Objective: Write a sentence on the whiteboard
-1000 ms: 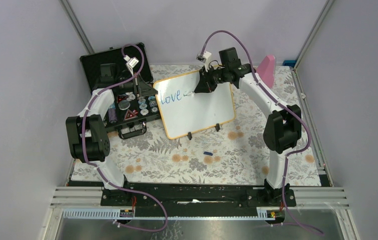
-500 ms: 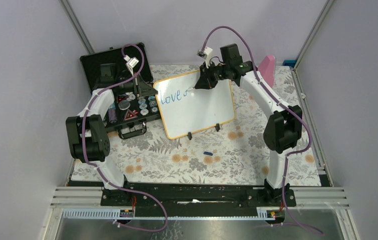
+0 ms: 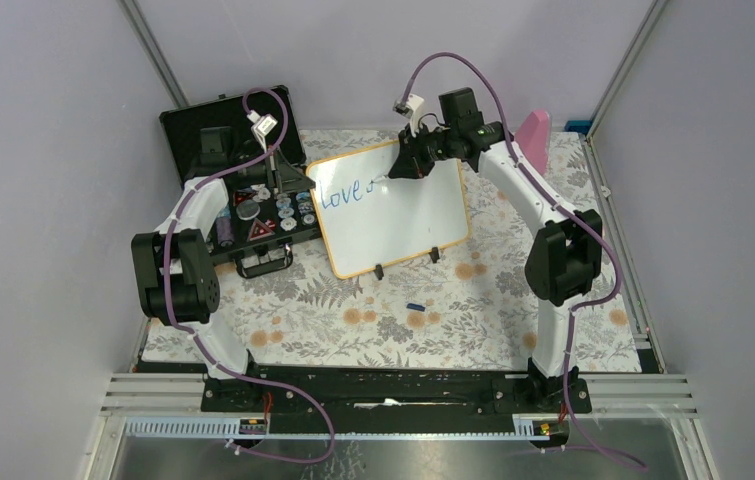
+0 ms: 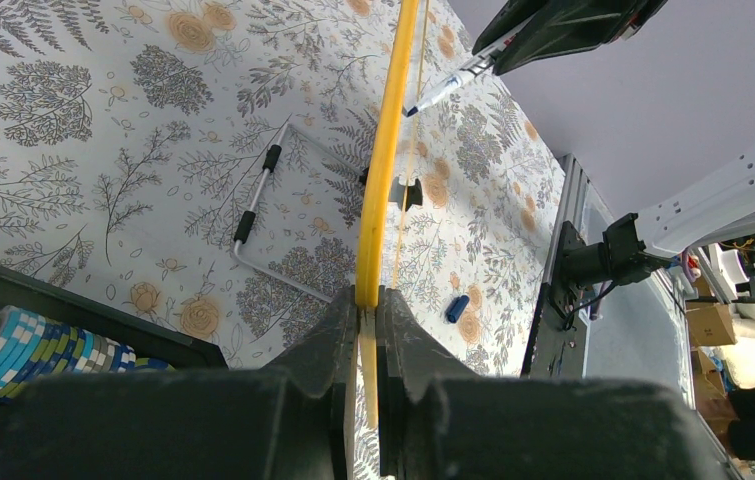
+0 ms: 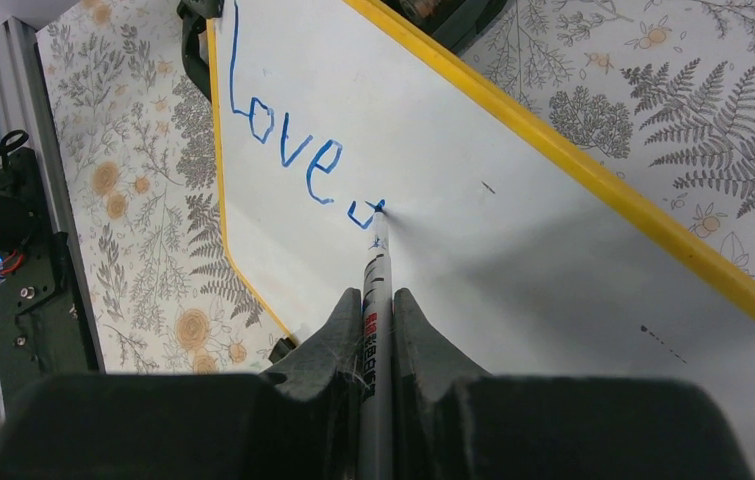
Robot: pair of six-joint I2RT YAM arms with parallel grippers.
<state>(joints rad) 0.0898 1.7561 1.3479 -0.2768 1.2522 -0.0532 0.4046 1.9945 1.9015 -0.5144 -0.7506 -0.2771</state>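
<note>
The top view looks steeply down from high behind the near edge, far enough to hold the whole worktop [image 3: 393, 320]. The left wrist view sights close along the whiteboard [image 4: 381, 170] rim, edge-on; the right wrist view faces its writing side at close range — all three share that board and the marker [image 5: 375, 290]

Bright, even light; soft shadows; tools sharp.

chip case [image 3: 181, 140] open | blue cap [image 3: 414, 306] on floral cloth [image 3: 353, 300] | pink block [image 3: 533, 138]
</note>
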